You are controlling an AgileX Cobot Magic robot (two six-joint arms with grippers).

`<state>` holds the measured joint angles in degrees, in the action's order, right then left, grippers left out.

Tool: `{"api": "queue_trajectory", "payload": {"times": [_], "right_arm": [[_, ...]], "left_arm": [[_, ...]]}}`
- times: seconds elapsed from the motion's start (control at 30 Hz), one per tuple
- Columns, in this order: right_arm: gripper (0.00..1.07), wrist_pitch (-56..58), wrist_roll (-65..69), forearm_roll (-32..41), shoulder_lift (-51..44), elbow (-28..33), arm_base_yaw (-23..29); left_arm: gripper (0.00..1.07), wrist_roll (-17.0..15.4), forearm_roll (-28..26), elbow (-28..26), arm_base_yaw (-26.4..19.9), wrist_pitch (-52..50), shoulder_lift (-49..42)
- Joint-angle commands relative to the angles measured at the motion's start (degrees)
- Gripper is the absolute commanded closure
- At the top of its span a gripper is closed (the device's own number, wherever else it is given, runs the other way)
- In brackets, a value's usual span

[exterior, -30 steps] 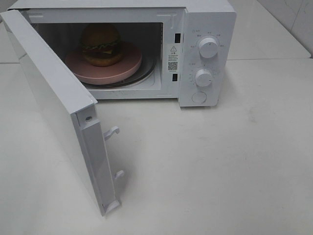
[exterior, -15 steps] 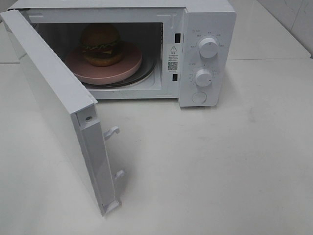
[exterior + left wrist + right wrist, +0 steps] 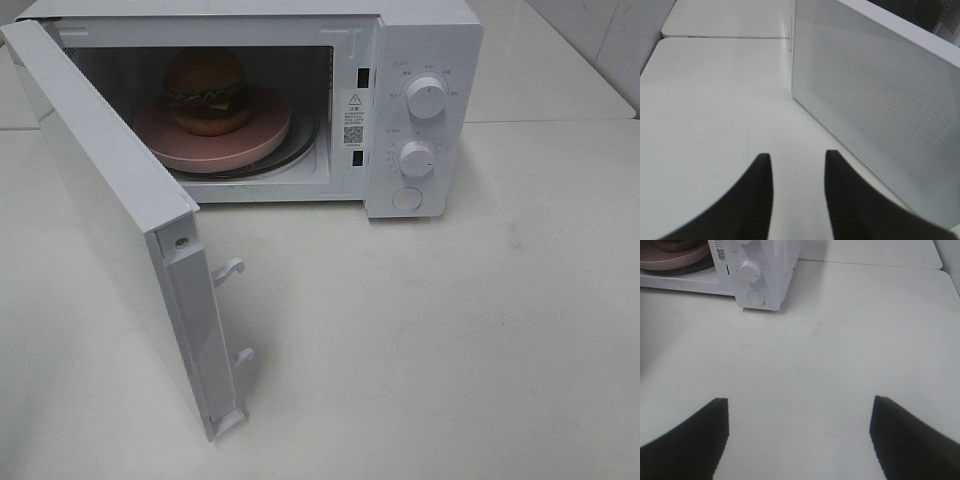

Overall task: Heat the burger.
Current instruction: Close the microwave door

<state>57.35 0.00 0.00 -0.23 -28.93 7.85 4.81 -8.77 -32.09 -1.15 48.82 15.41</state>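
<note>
Soft, even light from above fills all three views and leaves the white counter (image 3: 480, 330) bright, close to washed out, with no hard glare. The open door (image 3: 110, 230) casts a faint grey shadow on the counter next to it. The microwave (image 3: 425, 40) cavity is dimmer, so the burger (image 3: 207, 90) sits in shade. In the wrist views the dark left tool (image 3: 797, 159) and right tool (image 3: 800, 401) lie close to the lens, out of focus, with fuzzy edges.

Burger (image 3: 207, 92) on plate (image 3: 262, 140) in microwave (image 3: 430, 30)
</note>
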Motion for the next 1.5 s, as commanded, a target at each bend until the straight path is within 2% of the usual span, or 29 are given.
{"api": "queue_trajectory", "payload": {"times": [0.03, 0.07, 0.13, 0.2, 0.33, 0.4, 0.5, 0.57, 0.6, 0.67, 0.77, 0.83, 0.87, 0.93, 1.07, 1.1, 1.13, 1.17, 1.2, 1.23, 1.5], "right_arm": [[0.32, -0.4, 0.57, 0.0, -1.6, 0.17, -0.23], [0.32, -0.4, 0.57, 0.0, -1.6, 0.17, -0.23], [0.32, -0.4, 0.57, 0.0, -1.6, 0.17, -0.23], [0.32, -0.4, 0.57, 0.0, -1.6, 0.17, -0.23], [0.32, -0.4, 0.57, 0.0, -1.6, 0.17, -0.23], [0.32, -0.4, 0.57, 0.0, -1.6, 0.17, -0.23], [0.32, -0.4, 0.57, 0.0, -1.6, 0.17, -0.23], [0.32, -0.4, 0.57, 0.0, -1.6, 0.17, -0.23], [0.32, -0.4, 0.57, 0.0, -1.6, 0.17, -0.23], [0.32, -0.4, 0.57, 0.0, -1.6, 0.17, -0.23], [0.32, -0.4, 0.57, 0.0, -1.6, 0.17, -0.23], [0.32, -0.4, 0.57, 0.0, -1.6, 0.17, -0.23], [0.32, -0.4, 0.57, 0.0, -1.6, 0.17, -0.23], [0.32, -0.4, 0.57, 0.0, -1.6, 0.17, -0.23], [0.32, -0.4, 0.57, 0.0, -1.6, 0.17, -0.23], [0.32, -0.4, 0.57, 0.0, -1.6, 0.17, -0.23], [0.32, -0.4, 0.57, 0.0, -1.6, 0.17, -0.23], [0.32, -0.4, 0.57, 0.0, -1.6, 0.17, -0.23], [0.32, -0.4, 0.57, 0.0, -1.6, 0.17, -0.23], [0.32, -0.4, 0.57, 0.0, -1.6, 0.17, -0.23], [0.32, -0.4, 0.63, 0.0, -1.6, 0.17, -0.23]], "left_arm": [[0.95, -0.29, 0.29, 0.17, 0.23, -2.23, 3.04], [1.07, -0.29, 0.06, 0.17, 0.23, -3.44, 5.67], [1.07, -0.23, 0.0, 0.23, 0.23, -4.64, 6.65], [1.07, 0.74, 0.06, 2.29, 0.23, -13.41, 10.37], [1.07, 1.55, -0.34, 4.81, 0.23, -21.54, 11.92], [1.07, 1.55, -0.57, 8.65, 0.23, -31.0, 12.89], [1.07, 1.72, -0.57, 10.03, 0.23, -34.49, 13.29], [1.07, 3.15, -0.57, 14.78, 0.23, -45.72, 14.09], [1.07, 3.15, -0.57, 14.78, 0.23, -45.72, 14.09], [1.07, 3.04, -0.23, 18.56, 0.23, -54.03, 14.9], [1.07, 3.04, -0.11, 19.37, 0.23, -55.86, 15.36], [1.07, 2.75, 1.09, 21.54, 0.34, -63.31, 18.33], [1.07, 2.75, 1.09, 21.54, 0.34, -63.31, 18.33], [1.07, 2.64, 4.01, 21.54, 0.34, -68.01, 22.12], [1.07, 2.35, 6.42, 21.54, 0.34, -72.99, 26.87], [1.07, 1.83, 6.7, 21.54, 0.34, -74.26, 28.19], [1.07, -0.57, 7.22, 21.54, 0.34, -77.06, 31.11], [1.07, -0.57, 7.22, 21.54, 0.34, -77.06, 31.11], [1.07, -2.98, 8.19, 21.54, 0.34, -79.13, 33.8], [1.07, -4.01, 9.17, 21.54, 0.34, -80.5, 35.24], [1.07, -8.82, 15.76, 19.71, 0.34, -85.14, 43.89]]}}
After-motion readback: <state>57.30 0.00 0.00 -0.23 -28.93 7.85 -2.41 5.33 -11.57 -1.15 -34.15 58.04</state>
